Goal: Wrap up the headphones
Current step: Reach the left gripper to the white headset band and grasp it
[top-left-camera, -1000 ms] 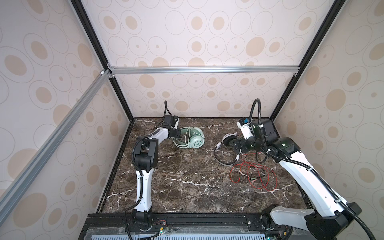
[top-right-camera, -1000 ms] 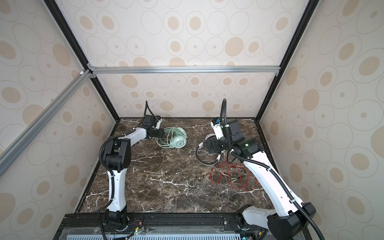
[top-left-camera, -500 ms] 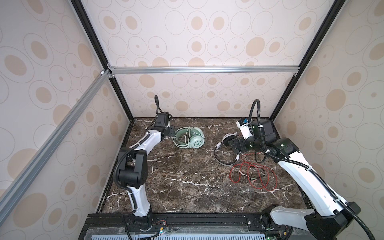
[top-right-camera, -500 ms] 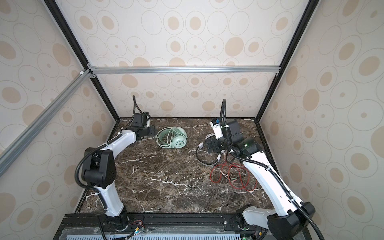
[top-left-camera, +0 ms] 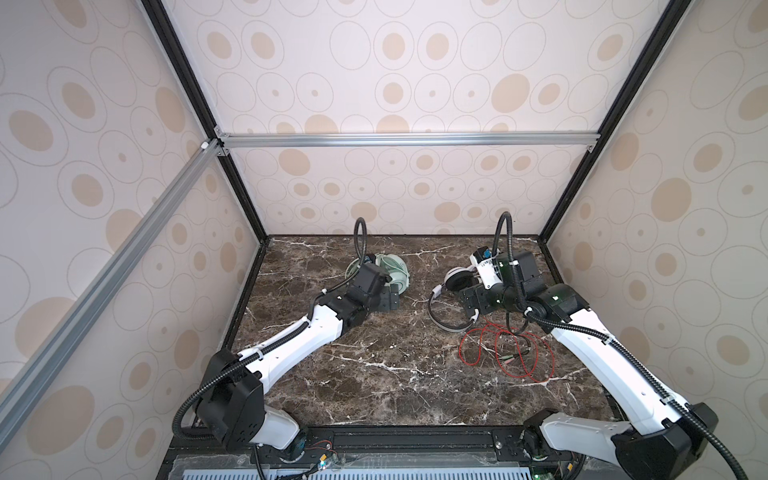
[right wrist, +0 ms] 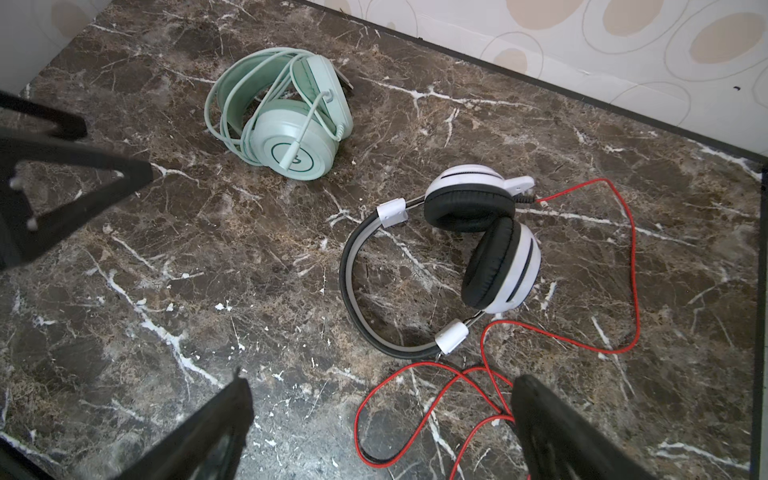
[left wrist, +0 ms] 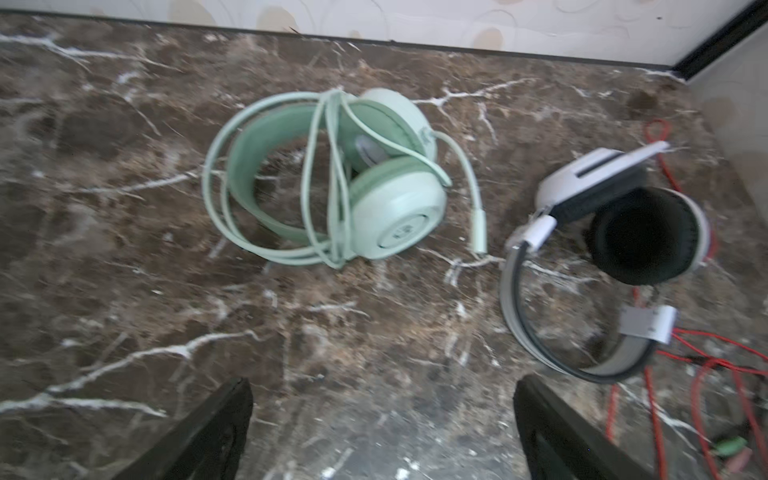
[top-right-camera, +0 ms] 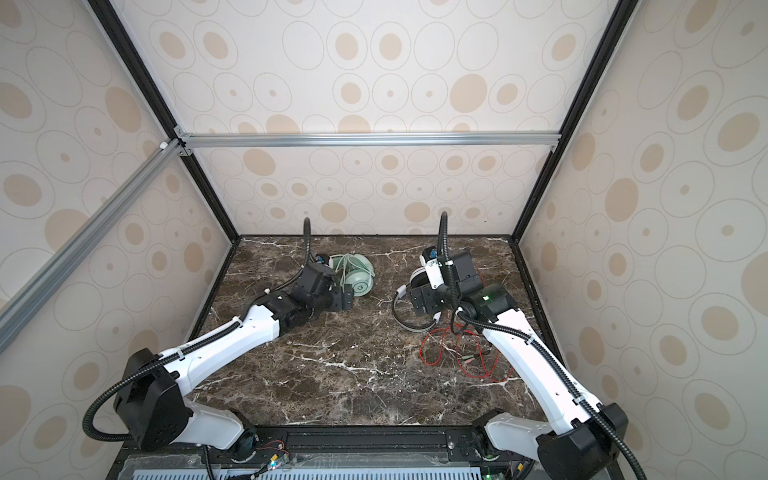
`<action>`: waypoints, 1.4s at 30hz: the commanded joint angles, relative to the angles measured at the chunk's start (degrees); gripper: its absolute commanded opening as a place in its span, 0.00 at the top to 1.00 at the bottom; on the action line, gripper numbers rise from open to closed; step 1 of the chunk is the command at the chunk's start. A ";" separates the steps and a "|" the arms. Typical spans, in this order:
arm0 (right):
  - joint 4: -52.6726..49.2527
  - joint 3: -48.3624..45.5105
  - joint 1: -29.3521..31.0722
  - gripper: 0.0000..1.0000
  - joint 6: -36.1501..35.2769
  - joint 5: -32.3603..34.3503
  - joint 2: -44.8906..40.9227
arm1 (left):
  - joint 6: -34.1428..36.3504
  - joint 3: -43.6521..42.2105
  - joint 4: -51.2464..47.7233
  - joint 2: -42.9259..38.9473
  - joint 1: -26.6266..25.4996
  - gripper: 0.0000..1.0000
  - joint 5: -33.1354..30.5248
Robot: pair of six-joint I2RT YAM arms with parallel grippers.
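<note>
The mint-green headphones lie at the back of the table, their pale cable wound round the band and cups. My left gripper hovers open and empty just in front of them. To their right lie the white-and-black headphones. Their red cable sprawls loose over the marble. My right gripper hangs open and empty above their grey headband and the nearest cable loops.
The dark marble table is closed in by patterned walls at the back and on both sides. The two pairs lie close together near the back wall. Green and pink plugs end the red cable.
My left arm has swung from the back left of the mint-green pair round to its front, and its jaws have opened wide. The right arm has shifted slightly toward the front, and both pairs have stayed put.
</note>
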 commanded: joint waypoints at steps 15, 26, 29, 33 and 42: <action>-1.95 -10.37 -2.95 0.00 4.87 -1.52 -14.50 | -25.22 8.53 3.15 15.05 -15.65 0.02 -0.46; -0.85 -15.54 -4.15 0.00 6.49 0.02 -19.06 | -29.32 16.01 2.80 26.90 -16.53 0.04 2.97; -2.54 -13.99 -4.47 0.00 4.14 0.40 -19.51 | -30.00 18.21 3.80 30.34 -15.58 0.06 3.75; -2.42 -14.71 -5.26 0.00 3.17 1.36 -20.16 | -30.48 20.00 4.73 33.66 -13.16 0.08 5.24; -2.12 -13.95 -5.26 0.00 2.00 1.11 -20.03 | -30.11 25.76 1.39 40.45 -12.06 0.17 6.02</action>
